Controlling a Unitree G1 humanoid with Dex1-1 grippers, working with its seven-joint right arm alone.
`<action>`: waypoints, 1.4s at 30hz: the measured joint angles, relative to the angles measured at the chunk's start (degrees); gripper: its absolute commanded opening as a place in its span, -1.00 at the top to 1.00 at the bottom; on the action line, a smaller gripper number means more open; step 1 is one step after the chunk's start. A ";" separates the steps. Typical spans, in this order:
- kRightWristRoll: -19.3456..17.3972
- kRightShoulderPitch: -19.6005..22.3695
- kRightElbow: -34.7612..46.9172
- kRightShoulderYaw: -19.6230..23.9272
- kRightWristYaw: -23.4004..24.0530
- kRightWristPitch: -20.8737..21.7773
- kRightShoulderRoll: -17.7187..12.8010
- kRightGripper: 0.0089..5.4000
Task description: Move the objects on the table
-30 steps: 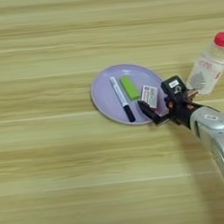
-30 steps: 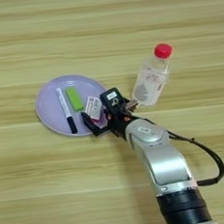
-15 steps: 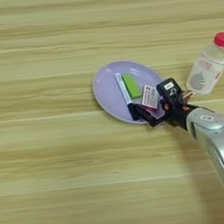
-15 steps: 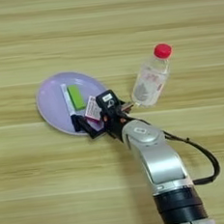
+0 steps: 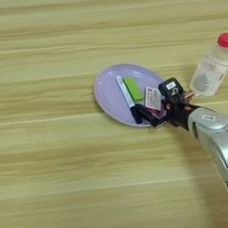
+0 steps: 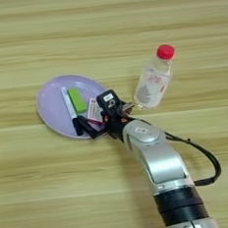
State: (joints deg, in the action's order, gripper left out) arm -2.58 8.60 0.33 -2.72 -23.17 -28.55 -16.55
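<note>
Gripper (image 5: 154, 113) fingers are seen spread apart over the lavender plate's (image 5: 108, 89) right rim, apparently straddling the pink-red packet (image 5: 152, 99). Since a second ago the plate, with marker (image 5: 127, 98) and green block (image 5: 133, 88), has barely moved

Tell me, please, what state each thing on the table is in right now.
lavender plate: flat on the table, holding three things.
marker: lying on the plate, capped.
green block: lying beside the marker.
packet: at the plate's right edge, by the gripper.
bottle: capped, off the plate.
right gripper: open at the plate's rim.
</note>
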 measured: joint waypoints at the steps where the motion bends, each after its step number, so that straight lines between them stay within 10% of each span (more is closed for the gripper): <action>1: 0.00 0.00 -0.04 -0.02 0.00 0.07 0.00 -0.90; 42: 0.32 0.00 -0.12 0.14 -0.92 0.11 -0.11 0.21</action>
State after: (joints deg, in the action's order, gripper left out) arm -2.26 8.60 0.21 -2.58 -24.09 -28.45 -16.67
